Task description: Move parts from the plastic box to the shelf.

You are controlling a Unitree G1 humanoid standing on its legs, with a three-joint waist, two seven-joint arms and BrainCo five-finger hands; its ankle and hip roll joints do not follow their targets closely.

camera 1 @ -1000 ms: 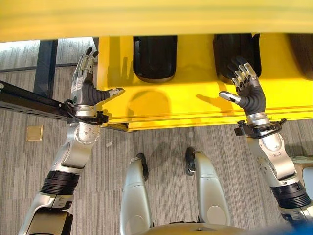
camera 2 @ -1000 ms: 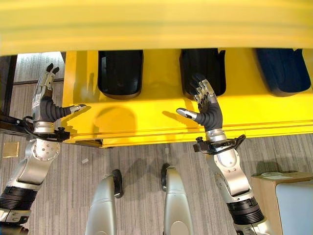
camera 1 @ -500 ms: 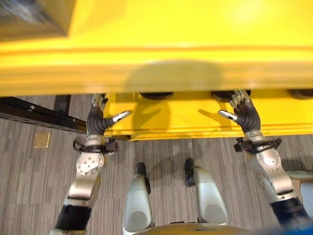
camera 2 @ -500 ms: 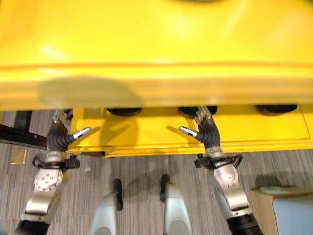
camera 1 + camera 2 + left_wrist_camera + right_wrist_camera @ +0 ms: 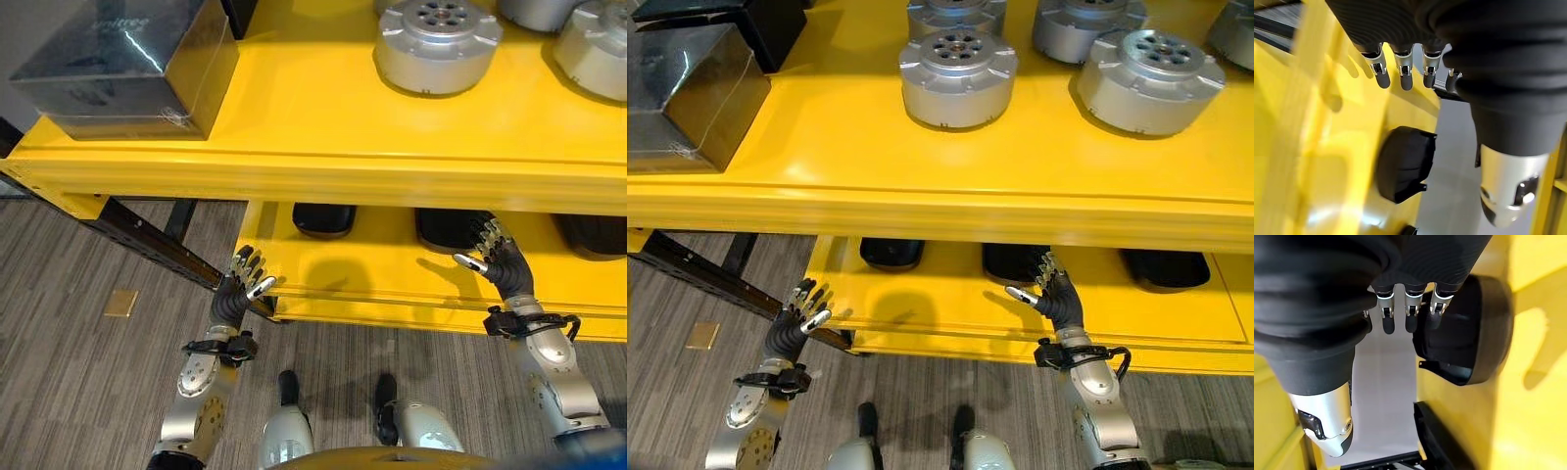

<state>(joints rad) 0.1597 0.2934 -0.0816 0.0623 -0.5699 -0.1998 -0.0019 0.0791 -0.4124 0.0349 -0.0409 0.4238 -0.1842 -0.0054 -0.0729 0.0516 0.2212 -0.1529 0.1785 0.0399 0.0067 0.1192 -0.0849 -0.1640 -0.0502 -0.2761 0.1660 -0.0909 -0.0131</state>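
i am facing the yellow shelf [image 5: 950,206] with both arms low; my left robot hand [image 5: 243,284] is off the lower tier's left corner, fingers spread and relaxed, holding nothing; my right robot hand [image 5: 497,262] is raised over the lower tier, fingers straight and fanned, thumb out, also empty; the right wrist view shows those fingers close to a black part [image 5: 1469,333] on the lower tier, though whether they touch it i cannot tell; more black parts [image 5: 323,217] sit in a row on that tier, under the edge of the tier above; on the upper tier stand silver round parts [image 5: 957,76], with a dark box [image 5: 700,93] at its left end; the plastic box named in the task is not something i can point to here, and neither robot hand carries a part; so my read is that i am between carries, with the next pick not yet begun; to do it well i should turn toward the box before reaching, keep both robot hands open until one is squarely over a part, then curl the fingers round its rim with the thumb opposite; when i come back, i should aim for a free patch of yellow between the parts already there, and lower gently so nothing gets knocked.
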